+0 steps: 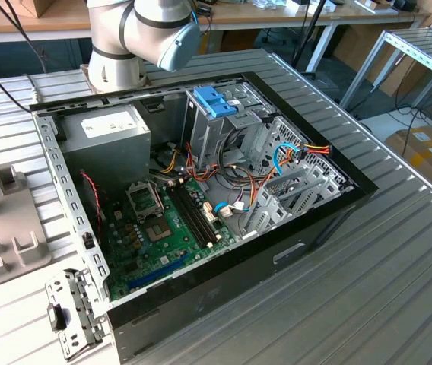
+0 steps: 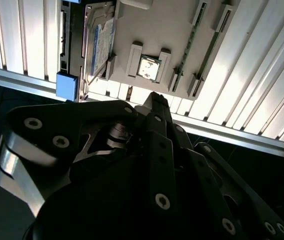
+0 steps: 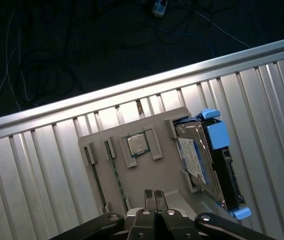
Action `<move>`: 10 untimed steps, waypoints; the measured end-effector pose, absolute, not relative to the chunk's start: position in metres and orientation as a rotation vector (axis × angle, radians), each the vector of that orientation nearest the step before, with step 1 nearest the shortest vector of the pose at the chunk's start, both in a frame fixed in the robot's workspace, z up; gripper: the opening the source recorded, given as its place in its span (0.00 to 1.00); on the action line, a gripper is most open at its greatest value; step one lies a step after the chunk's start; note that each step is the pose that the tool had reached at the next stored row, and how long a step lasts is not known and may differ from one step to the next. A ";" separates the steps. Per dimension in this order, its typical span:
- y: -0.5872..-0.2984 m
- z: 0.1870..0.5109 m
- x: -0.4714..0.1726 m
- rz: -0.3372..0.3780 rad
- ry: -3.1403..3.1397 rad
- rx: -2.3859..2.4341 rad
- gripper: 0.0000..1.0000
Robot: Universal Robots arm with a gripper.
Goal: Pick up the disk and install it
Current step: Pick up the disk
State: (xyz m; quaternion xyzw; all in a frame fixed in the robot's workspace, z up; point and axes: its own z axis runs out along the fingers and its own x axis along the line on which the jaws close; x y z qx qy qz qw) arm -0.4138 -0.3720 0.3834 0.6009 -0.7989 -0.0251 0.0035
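the disk (image 3: 200, 159) sits in the grey fixture (image 3: 154, 131), blue rails showing, next to a chip (image 3: 136, 145). it's off to one side of the gripper (image 3: 155, 193) and apart from it. the fixture lies on the ribbed metal table (image 3: 262, 100), with dark floor past the edge. the gripper hovers over the fixture, fingers pressed together, holding nothing.

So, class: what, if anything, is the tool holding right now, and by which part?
Nothing. The tool is shut on empty air, and the disk lies apart from it in the grey holder.
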 end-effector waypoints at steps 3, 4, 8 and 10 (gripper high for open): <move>-0.372 0.383 -0.414 -0.079 -2.499 1.891 0.11; -0.372 0.383 -0.414 -0.079 -2.497 1.893 0.11; -0.372 0.383 -0.414 -0.079 -2.488 1.905 0.11; -0.372 0.383 -0.414 -0.079 -2.485 1.908 0.11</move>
